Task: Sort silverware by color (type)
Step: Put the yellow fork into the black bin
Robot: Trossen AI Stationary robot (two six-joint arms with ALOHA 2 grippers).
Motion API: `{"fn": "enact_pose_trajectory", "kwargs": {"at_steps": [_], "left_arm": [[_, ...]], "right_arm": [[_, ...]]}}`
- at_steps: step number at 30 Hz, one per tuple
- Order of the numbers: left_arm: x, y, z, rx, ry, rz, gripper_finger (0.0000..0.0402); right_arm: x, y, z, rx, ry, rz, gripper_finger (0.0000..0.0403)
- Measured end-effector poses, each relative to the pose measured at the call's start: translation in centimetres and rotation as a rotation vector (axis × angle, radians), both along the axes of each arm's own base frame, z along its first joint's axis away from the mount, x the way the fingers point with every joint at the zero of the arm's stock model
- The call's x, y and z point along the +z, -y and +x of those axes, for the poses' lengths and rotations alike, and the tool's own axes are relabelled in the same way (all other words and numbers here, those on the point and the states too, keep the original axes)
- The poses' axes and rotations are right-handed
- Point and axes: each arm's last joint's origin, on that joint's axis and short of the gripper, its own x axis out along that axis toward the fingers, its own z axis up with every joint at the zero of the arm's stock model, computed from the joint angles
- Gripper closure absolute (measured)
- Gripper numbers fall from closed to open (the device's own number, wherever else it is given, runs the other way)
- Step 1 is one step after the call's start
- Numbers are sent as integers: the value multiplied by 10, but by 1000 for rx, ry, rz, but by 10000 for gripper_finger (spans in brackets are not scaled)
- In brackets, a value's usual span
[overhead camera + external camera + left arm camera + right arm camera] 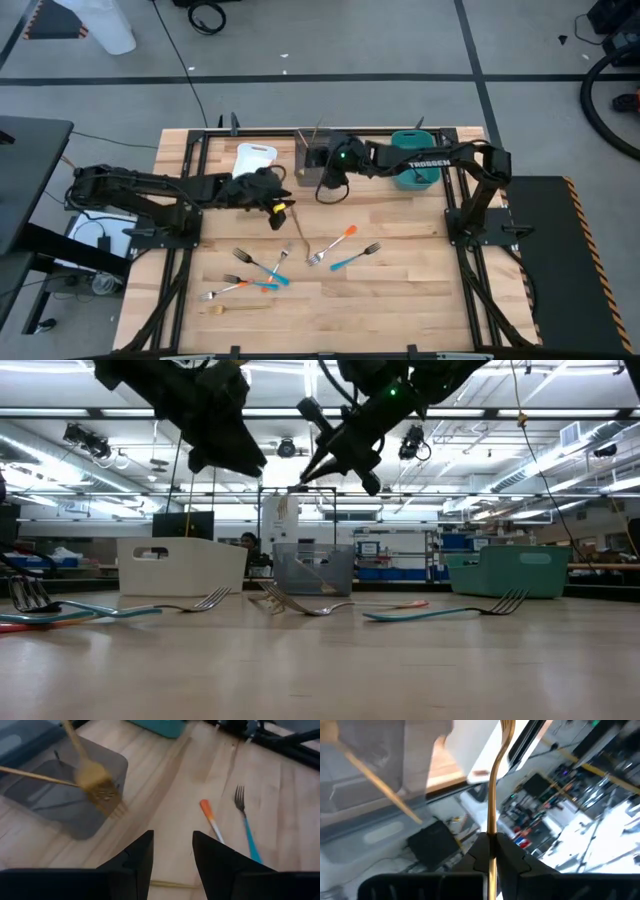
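High view showed the left gripper (pixel 278 207) raised over the table (pixel 400 300), just in front of the white bin (pixel 254 160). Its fingers (pixel 135 857) stood parted and empty, touching nothing. Below it, loose silverware lay on the boards: a gold fork (pixel 235 309) near the front edge, crossed blue and orange forks (pixel 255 275) beside it, then an orange-handled fork (pixel 335 243) and a blue-handled fork (pixel 355 258) toward the middle. Further right, the grey bin (pixel 318 165) already held gold pieces leaning against its wall. The right gripper (pixel 333 172) hung over that bin, clenched on a gold fork handle (pixel 492 800), as the right wrist view confirmed. The teal bin (pixel 415 165) sat at the far right, partly under the right arm.
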Motion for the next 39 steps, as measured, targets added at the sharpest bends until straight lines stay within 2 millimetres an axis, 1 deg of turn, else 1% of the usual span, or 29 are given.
{"fn": "enact_pose_trajectory", "kwargs": {"at_steps": [6, 10, 14, 20, 26, 32, 39], "left_arm": [[17, -12, -12, 67, 86, -32, 256], [14, -17, -12, 121, 81, -46, 256], [8, -18, -5, 126, 62, -46, 256], [11, -19, -1, 138, 120, -59, 256], [17, -18, 2, 101, 190, -87, 256], [17, -17, 2, 101, 195, -111, 256], [16, -17, 2, 102, 188, -112, 256]], "right_arm": [[0, -27, 5, -14, -25, -76, 383], [0, -39, 6, -32, -19, -82, 383], [0, -52, 8, -11, -15, -74, 383], [1, -68, 10, 58, -9, -79, 383], [4, -79, 12, 101, 18, -99, 383], [7, -87, 14, 115, 53, -103, 383], [12, -91, 16, 120, 105, -106, 383]]}}
